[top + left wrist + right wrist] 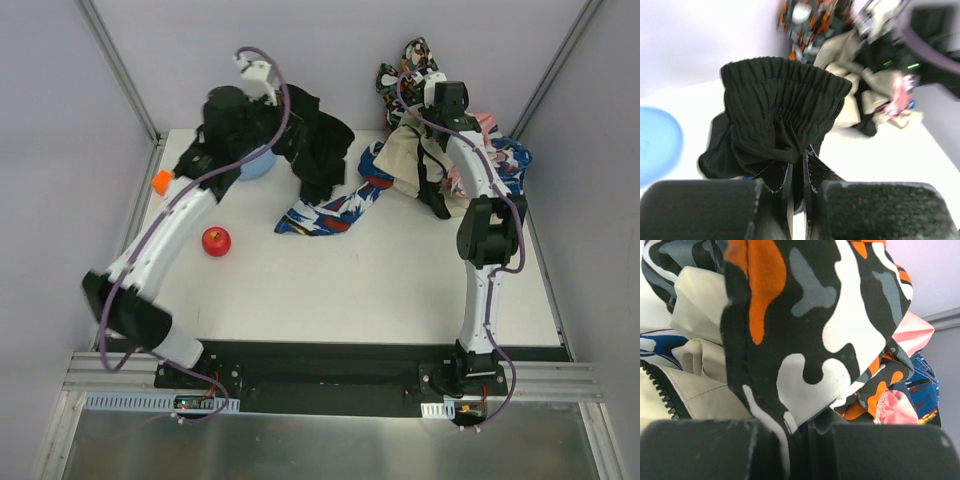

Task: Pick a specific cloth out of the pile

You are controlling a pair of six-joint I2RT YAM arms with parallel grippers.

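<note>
From above, the black cloth (318,140) hangs over the far left of the table (380,290), just beside the blue plate (257,166) and apart from the pile (455,160) at the far right. At the left wrist, the left gripper (798,167) is clamped on the black cloth's gathered edge. At the right wrist, the right gripper (801,432) is pinched tight on the orange-black-white patterned cloth (810,330), with the beige cloth (695,305) beside it.

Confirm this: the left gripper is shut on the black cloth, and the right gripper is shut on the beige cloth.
One error: the right gripper is shut on the orange-black-white patterned cloth, as the right wrist view shows. The left gripper is indeed shut on the black cloth.
</note>
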